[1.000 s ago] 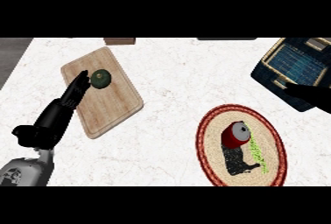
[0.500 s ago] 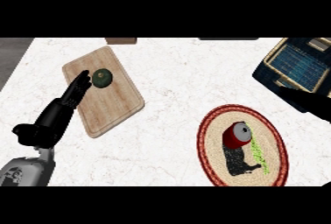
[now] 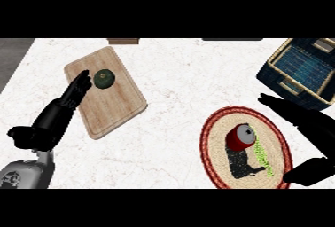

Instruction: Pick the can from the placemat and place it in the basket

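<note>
On the round woven placemat [image 3: 216, 133], head view, we note the red can [image 3: 240, 136] standing upright, beside a green sprig. The right hand [image 3: 314, 128] sits at the placemat's right edge, fingers spread wide and straight, thumb low, apart from the can. The dark blue basket [image 3: 278, 80] stands at upper right. The left hand [image 3: 56, 116] rests flat-fingered along the wooden cutting board [image 3: 118, 104], fingertips near a dark green fruit [image 3: 104, 78].
</note>
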